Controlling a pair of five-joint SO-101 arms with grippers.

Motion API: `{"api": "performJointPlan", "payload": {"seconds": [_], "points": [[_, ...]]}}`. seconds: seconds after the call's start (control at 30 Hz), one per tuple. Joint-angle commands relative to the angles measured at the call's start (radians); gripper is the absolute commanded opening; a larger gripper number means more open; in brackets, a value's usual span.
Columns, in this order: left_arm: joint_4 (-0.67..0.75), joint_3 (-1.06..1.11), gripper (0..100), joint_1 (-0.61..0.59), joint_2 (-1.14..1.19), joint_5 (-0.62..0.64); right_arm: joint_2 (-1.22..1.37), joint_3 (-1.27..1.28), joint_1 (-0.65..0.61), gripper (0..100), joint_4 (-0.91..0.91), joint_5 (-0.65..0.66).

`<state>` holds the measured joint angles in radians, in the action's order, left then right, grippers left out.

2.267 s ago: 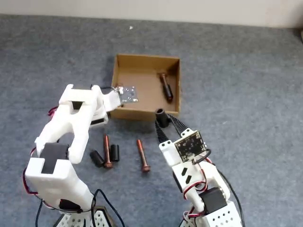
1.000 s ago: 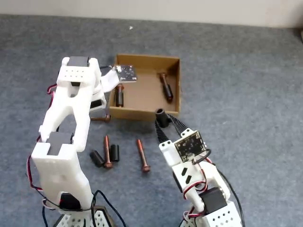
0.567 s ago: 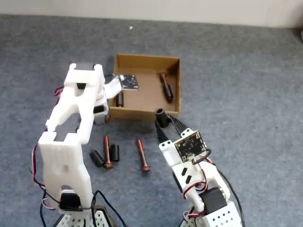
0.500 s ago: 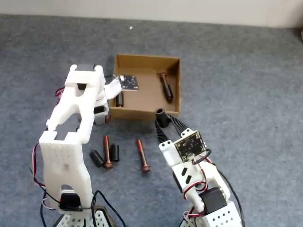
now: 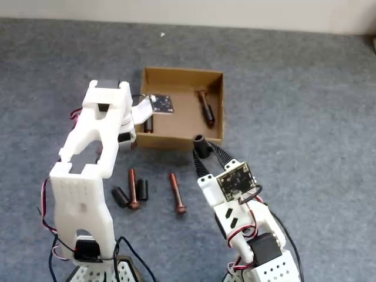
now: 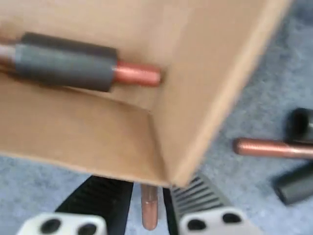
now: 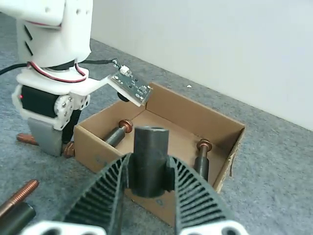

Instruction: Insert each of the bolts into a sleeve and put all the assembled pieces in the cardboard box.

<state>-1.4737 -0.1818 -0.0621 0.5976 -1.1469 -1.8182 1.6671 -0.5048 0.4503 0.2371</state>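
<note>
Copper bolt (image 6: 149,215) pinched in the closed left gripper (image 6: 149,190), down on the carpet (image 5: 305,117) just outside the cardboard box's (image 5: 176,141) front-left corner; right gripper (image 7: 149,181) clamped on a black sleeve (image 7: 150,152), upright just before the front wall. Two assembled pieces (image 5: 206,108) lie in the box, two bolts (image 5: 177,192) and two sleeves (image 5: 120,197) loose nearby, so this reads as the third pairing. Next, I judge: lift the bolt, line its shank with the sleeve's bore, push it through.
</note>
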Motion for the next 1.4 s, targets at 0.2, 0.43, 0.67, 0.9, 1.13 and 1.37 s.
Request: {"api": "performJointPlan", "payload": {"seconds": [0.2,0.43,0.67,0.9,1.13,1.37], "points": [[-0.123,0.133,0,-0.004,-0.406,-0.006,-0.019,0.027,0.010,0.5,-0.012,0.005],[-0.021,0.338,0,0.015,-0.809,0.219,-0.019,0.022,0.010,0.5,-0.010,0.005],[0.238,0.527,0,0.116,-1.084,0.623,-0.021,-0.016,0.002,0.5,0.096,-0.014],[0.423,0.631,0,0.242,-1.136,0.907,-0.021,-0.074,-0.031,0.5,0.151,-0.087],[0.486,0.676,0,0.366,-1.144,1.117,-0.021,-0.154,-0.148,0.5,0.231,-0.089],[0.491,0.713,0,0.435,-1.247,1.201,-0.021,-0.168,-0.147,0.5,0.231,-0.089]]}}
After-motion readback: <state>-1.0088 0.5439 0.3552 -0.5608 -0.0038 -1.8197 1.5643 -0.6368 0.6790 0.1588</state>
